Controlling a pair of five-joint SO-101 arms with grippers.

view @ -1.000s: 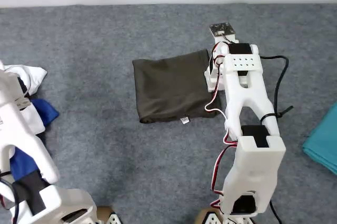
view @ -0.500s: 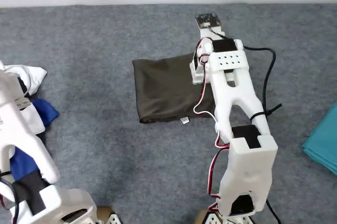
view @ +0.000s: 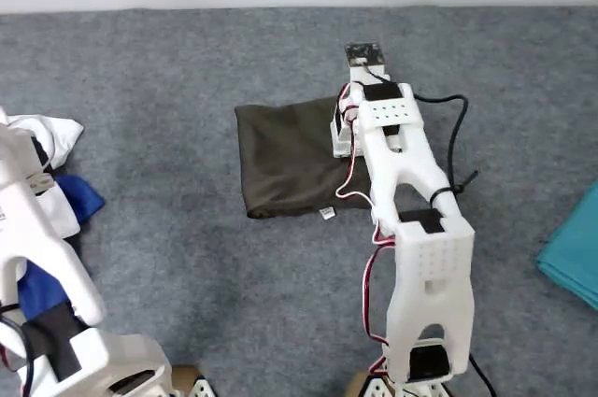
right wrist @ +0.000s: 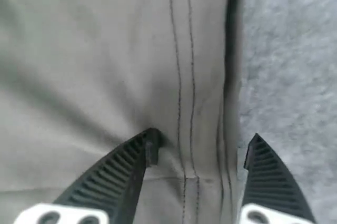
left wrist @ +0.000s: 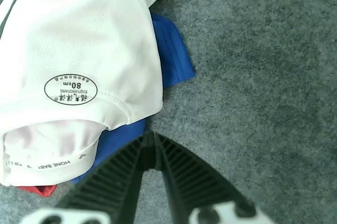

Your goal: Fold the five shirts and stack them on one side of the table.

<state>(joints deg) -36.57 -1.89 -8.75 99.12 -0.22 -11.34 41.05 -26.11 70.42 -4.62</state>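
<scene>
A dark olive shirt lies folded into a rough rectangle in the middle of the grey table. My right arm stretches over its right edge. In the right wrist view my right gripper is open, its fingers straddling the stitched hem of the olive shirt, one tip on the cloth and one near the carpet. My left gripper is shut, empty, hovering above a crumpled white shirt and a blue shirt at the far left. A folded teal shirt lies at the right edge.
The pile at the left holds the white shirt, the blue shirt and a bit of red cloth. The left arm stands over that pile. A pale wall borders the table's far side.
My right arm has swung left, bringing its gripper from just off the olive shirt's right edge to over the edge itself. The left arm and the shirts have not moved.
</scene>
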